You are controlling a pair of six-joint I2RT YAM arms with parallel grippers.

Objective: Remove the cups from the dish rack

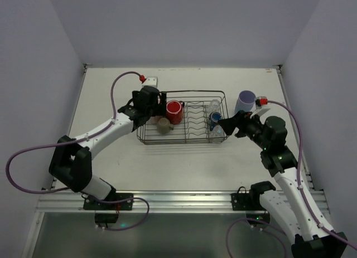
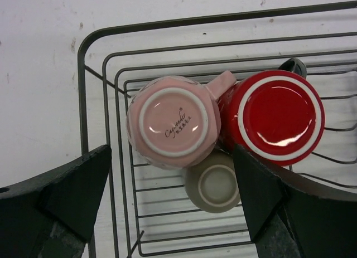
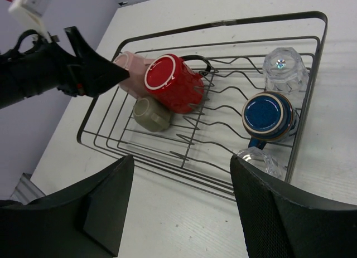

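The dark wire dish rack stands mid-table. In it, upside down, are a red handled mug, an olive-beige cup, a dark blue cup and two clear glasses. The pink cup sits at the rack's left end against the red mug, with the olive cup beside them. My left gripper is open and hovers right above the pink cup. My right gripper is open and empty, just outside the rack's right end, near a clear glass.
A lavender tumbler stands on the table right of the rack, behind my right gripper. A white block is fixed to my left gripper. Grey walls close in the table on three sides.
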